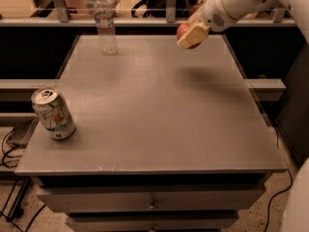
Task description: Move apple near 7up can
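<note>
The 7up can (53, 114) stands upright near the table's front left edge, silver-white with green and red markings. My gripper (189, 36) is at the far right of the table, raised above the surface, and is shut on the red apple (182, 31), which shows only partly between the beige fingers (193, 35). A shadow lies on the table below it. The apple and the can are far apart, across the table from each other.
A clear plastic water bottle (105, 24) stands at the table's back left. The grey table (159, 115) has drawers below its front edge. A rail and shelf run behind it. Cables lie on the floor at the left.
</note>
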Action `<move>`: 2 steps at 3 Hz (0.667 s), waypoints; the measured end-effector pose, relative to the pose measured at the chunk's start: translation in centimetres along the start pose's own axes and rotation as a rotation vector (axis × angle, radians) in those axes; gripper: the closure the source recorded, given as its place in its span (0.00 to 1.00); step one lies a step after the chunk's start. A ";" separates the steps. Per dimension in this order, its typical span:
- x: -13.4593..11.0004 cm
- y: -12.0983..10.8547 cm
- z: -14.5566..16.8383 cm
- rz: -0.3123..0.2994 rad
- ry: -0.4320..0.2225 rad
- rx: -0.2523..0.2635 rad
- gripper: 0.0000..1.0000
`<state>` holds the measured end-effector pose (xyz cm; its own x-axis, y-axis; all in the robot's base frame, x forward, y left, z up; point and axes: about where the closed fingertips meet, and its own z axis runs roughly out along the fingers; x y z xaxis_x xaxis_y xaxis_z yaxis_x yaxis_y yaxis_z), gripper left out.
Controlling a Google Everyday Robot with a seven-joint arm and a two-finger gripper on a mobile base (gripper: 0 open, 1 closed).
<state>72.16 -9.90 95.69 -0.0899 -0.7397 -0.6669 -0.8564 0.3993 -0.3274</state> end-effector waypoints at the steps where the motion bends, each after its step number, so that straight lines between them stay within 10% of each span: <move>1: 0.1 0.0 0.2 0.003 0.001 -0.002 1.00; 2: -0.3 0.5 0.9 -0.014 0.006 -0.027 1.00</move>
<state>72.26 -8.99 95.12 -0.0803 -0.7483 -0.6584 -0.8712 0.3737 -0.3185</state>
